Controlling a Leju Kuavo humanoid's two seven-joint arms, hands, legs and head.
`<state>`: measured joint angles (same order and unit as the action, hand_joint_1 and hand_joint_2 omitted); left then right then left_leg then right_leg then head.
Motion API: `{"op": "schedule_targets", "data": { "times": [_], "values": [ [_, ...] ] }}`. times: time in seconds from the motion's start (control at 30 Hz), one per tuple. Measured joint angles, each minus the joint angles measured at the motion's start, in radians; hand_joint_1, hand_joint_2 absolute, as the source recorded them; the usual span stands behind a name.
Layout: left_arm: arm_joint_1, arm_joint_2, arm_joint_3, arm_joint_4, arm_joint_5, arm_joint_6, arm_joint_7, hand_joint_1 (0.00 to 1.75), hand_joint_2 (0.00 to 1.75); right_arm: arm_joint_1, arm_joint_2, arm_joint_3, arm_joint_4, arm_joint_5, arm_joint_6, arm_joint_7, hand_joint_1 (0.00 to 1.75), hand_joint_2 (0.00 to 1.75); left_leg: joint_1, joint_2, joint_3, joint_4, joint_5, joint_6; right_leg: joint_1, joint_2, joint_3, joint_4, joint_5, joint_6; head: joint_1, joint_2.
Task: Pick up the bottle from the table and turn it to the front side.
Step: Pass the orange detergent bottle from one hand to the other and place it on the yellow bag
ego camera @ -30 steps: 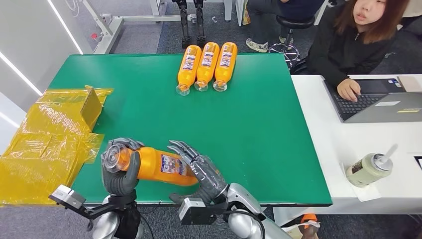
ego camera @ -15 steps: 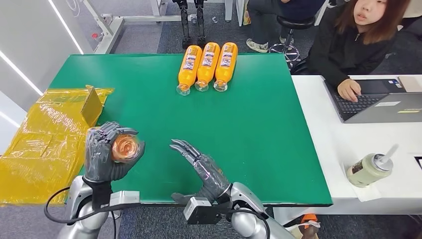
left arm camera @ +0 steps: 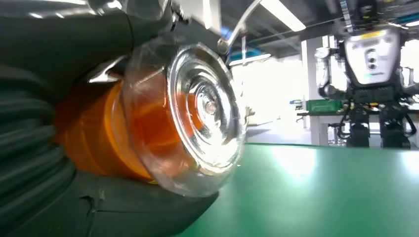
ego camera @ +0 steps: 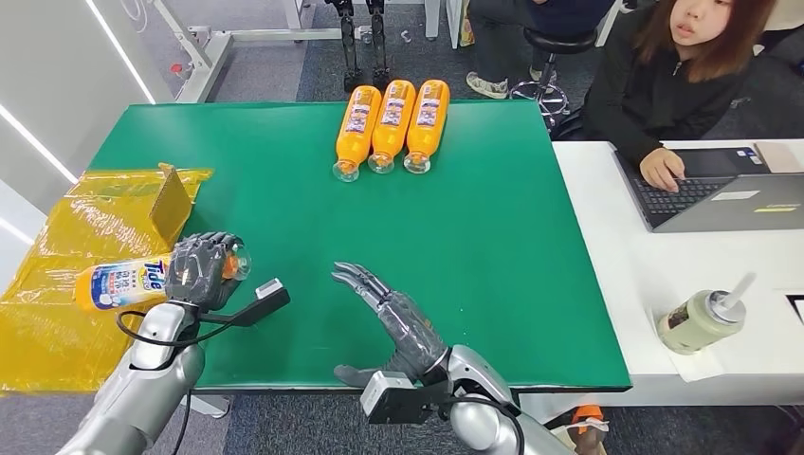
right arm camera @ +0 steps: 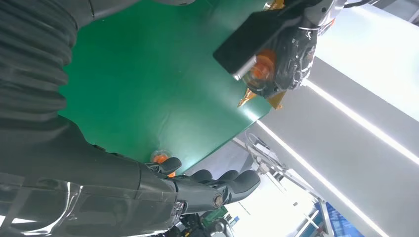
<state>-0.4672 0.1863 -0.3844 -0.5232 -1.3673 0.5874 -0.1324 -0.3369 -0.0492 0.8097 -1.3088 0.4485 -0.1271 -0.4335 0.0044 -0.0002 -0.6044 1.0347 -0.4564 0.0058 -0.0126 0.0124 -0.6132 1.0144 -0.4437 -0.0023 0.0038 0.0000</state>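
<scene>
From the head view, the left hand (ego camera: 201,270) grips the bottle (ego camera: 123,282) by its cap end, fingers wrapped round it, and holds it level above the table's (ego camera: 493,237) left edge, the body reaching out over the yellow plastic sheet (ego camera: 66,275) with a printed white and blue label facing up. The right hand (ego camera: 393,318) hangs over the near middle of the green table, empty, its fingers straight and spread. Three more orange bottles (ego camera: 392,123) lie side by side, touching, at the far edge, caps toward the robot. A small box (ego camera: 173,202) stands on the yellow sheet. To the right a person (ego camera: 668,85) sits at a white desk with a hand on a laptop (ego camera: 721,194), and a cup (ego camera: 700,320) with a straw stands nearer. In the left wrist view, the bottle's clear round cap fills the space between the dark fingers (left arm camera: 29,143), orange showing behind it, the green table beyond and another robot (left arm camera: 373,64) far off. In the right wrist view, the right hand's fingers (right arm camera: 217,185) lie stretched out with nothing in them, and across the table the left hand is closed round the orange bottle
</scene>
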Motion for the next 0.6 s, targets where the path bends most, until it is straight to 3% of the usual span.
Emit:
{"op": "schedule_targets", "data": {
  "times": [0.03, 0.13, 0.17, 0.43, 0.6],
  "values": [
    [-0.009, 0.004, -0.004, 0.028, -0.016, -0.008, 0.019, 1.5, 1.75, 0.0, -0.001, 0.0, 0.0, 0.0, 0.0, 0.001, 0.0, 1.75, 0.0, 0.0, 0.0, 0.0, 0.0, 0.0, 0.0, 0.0, 0.0, 0.0, 0.0, 0.0, 0.0, 0.0],
    [-0.032, 0.014, -0.017, 0.095, -0.056, -0.041, 0.072, 0.19, 1.75, 0.004, -0.002, 0.0, 0.0, -0.002, -0.001, 0.003, 0.0, 1.75, 0.0, 0.0, -0.001, 0.0, 0.0, 0.0, 0.0, 0.0, -0.001, 0.0, 0.0, 0.0, 0.0, 0.0],
    [-0.038, 0.017, -0.02, 0.113, -0.065, -0.053, 0.087, 0.0, 1.75, 0.006, -0.003, 0.0, 0.0, -0.003, -0.001, 0.004, 0.0, 1.75, 0.0, 0.0, -0.001, 0.0, 0.0, 0.0, 0.0, 0.0, -0.001, 0.0, 0.0, 0.0, 0.0, 0.0],
    [-0.059, 0.035, -0.029, 0.175, -0.095, -0.075, 0.123, 0.0, 1.75, 0.012, -0.002, 0.0, 0.001, -0.012, 0.0, 0.008, 0.0, 1.75, 0.0, 0.0, -0.001, 0.0, 0.0, 0.0, 0.0, 0.0, -0.001, 0.0, 0.0, 0.0, 0.0, 0.0],
    [-0.065, 0.034, -0.028, 0.18, -0.105, -0.014, 0.069, 0.0, 1.75, 0.014, 0.003, 0.0, -0.003, 0.005, -0.002, 0.028, 0.0, 1.75, 0.0, 0.0, -0.001, 0.0, 0.0, 0.0, 0.0, 0.0, -0.001, 0.0, 0.0, 0.0, 0.0, 0.0]
  ]
}}
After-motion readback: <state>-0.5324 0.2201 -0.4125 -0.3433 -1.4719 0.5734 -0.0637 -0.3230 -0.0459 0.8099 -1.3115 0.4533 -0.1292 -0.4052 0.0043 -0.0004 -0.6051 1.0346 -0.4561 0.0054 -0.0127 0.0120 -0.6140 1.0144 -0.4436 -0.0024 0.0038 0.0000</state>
